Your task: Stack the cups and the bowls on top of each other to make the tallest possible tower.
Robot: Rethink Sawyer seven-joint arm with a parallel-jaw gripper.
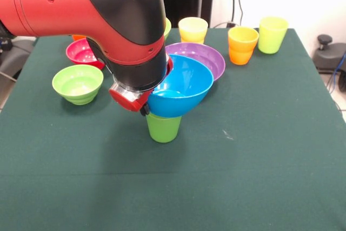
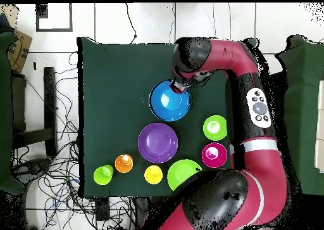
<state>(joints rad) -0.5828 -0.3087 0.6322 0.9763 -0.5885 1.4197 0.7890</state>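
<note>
Blue bowl (image 1: 181, 87) empty, tilted atop upright green cup (image 1: 163, 127) mid-surface, gripper (image 1: 141, 103) at bowl's rim, grip state unclear, purple bowl (image 1: 203, 58) just behind, other cups and bowls apart, empty

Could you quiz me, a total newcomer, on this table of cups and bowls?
1. True or false: the blue bowl sits tilted on a green cup.
2. Which bowl lies right behind the blue one? A red, B purple, C lime.
3. Fill in: the orange cup stands beside a ______ cup at the table's far corner.

Key
1. True; the bowl's mouth leans to the right, with the gripper at its rim.
2. B, the purple bowl.
3. Yellow-green.
</note>
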